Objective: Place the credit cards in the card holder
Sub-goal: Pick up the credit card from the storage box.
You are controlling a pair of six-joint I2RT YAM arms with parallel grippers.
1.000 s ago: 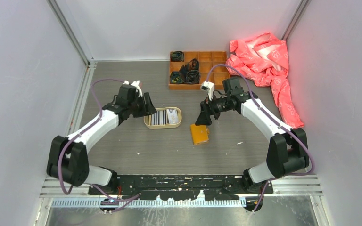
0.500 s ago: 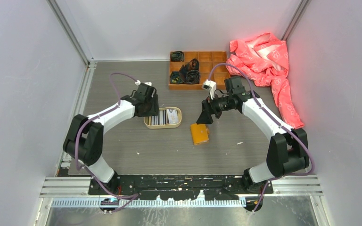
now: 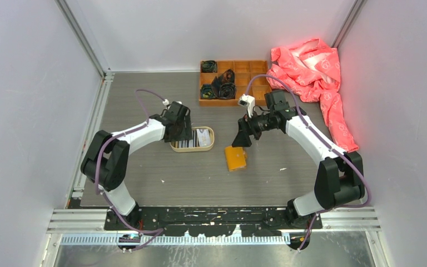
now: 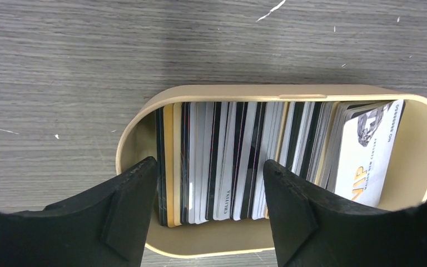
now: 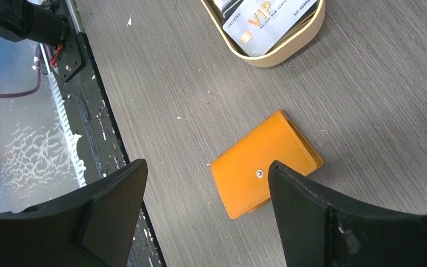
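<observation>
Left gripper (image 4: 208, 172), right gripper (image 5: 207, 167): both spread, nothing pinched.
Credit cards (image 4: 239, 156) on edge in tray (image 4: 139, 117) under left jaw gap; closed card holder (image 5: 264, 167) under right.

A grey wood-grain surface (image 3: 161, 172) lies inside a booth with plain pale walls (image 3: 211, 28) on three sides, metal posts (image 3: 83, 36) in the back corners, and soft, even light.

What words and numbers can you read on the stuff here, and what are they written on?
"VIP": on the front card in the tray.
"NO 8888": same card; further digits unclear.
"CHLITINA": on an upright card in the stack.
Small line beside "VIP": too small to read.
Card holder: no words.
</observation>
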